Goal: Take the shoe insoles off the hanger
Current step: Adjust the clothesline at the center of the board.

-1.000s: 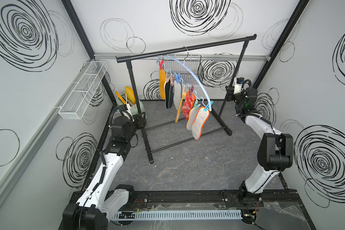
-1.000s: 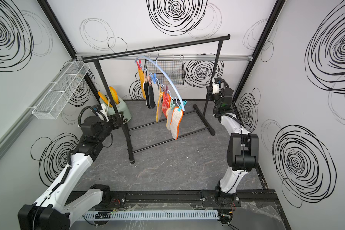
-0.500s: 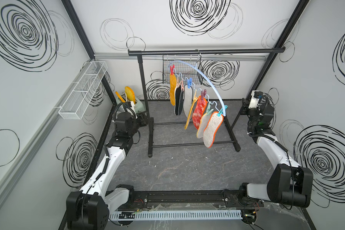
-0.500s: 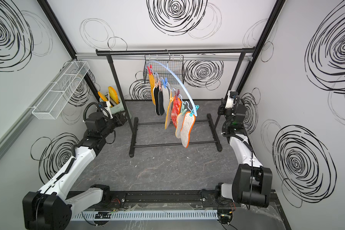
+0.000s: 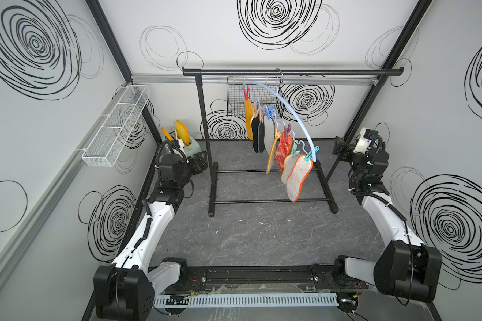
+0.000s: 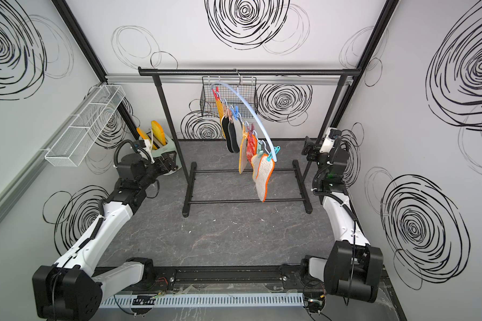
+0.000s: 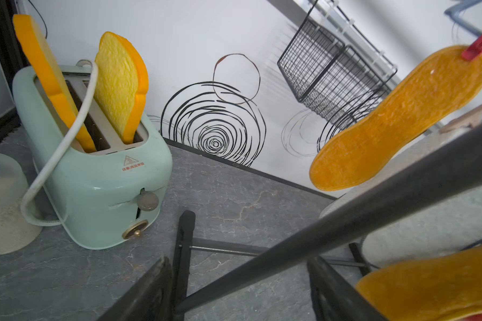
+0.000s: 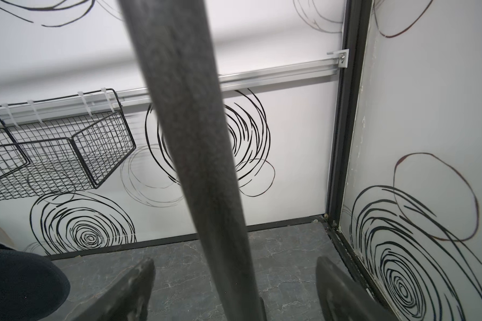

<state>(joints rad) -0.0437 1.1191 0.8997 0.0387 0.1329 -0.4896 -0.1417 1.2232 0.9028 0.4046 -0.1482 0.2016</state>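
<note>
The pale-blue hanger (image 5: pixel 295 116) (image 6: pixel 255 115) hangs by its metal hook from the black garment rail (image 5: pixel 290 72). Several shoe insoles are pegged along it: an off-white one with an orange rim (image 5: pixel 298 178) (image 6: pixel 263 178) nearest me, a red-orange mesh one (image 5: pixel 283 146), dark ones (image 5: pixel 258 136), and an orange one (image 7: pixel 395 119) at the far end. My left gripper (image 5: pixel 202 165) (image 7: pixel 238 266) is open, with the rail's left upright (image 5: pixel 205 125) between its jaws. My right gripper (image 5: pixel 338 147) (image 8: pixel 234 264) is open around the right upright (image 8: pixel 195 139). Neither touches an insole.
A mint-green toaster (image 5: pixel 187 141) (image 7: pixel 95 166) with two yellow pieces stands in the back left corner beside a translucent tub (image 7: pixel 0 203). A black wire basket (image 5: pixel 251 94) hangs on the back wall, a white one (image 5: pixel 114 130) on the left wall. The rail's feet (image 5: pixel 213 191) rest on the floor.
The garment rail with the hanger has swung from a slant to stand parallel to the back wall. Both arms followed it, and both grippers have opened off the uprights.
</note>
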